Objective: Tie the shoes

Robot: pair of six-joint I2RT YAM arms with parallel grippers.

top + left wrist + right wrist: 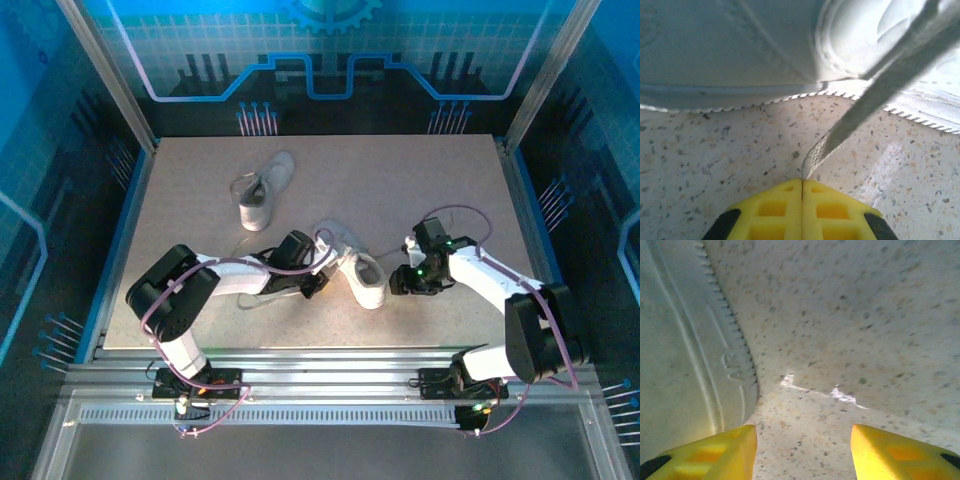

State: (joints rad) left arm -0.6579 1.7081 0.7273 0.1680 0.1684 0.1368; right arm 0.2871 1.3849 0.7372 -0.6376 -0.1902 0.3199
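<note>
One white shoe lies near the table's middle, between my two grippers. The other shoe rests further back on the left. My left gripper sits at the near shoe's left side. In the left wrist view its yellow fingers are pressed together, shut on a flat pale lace that stretches taut up and right toward the shoe. My right gripper is low at the shoe's heel end. It stands open over bare table, with the shoe's sole just left of its left finger.
The speckled beige table is fenced by metal frame posts at the sides and a blue patterned back wall. A rail runs along the near edge by the arm bases.
</note>
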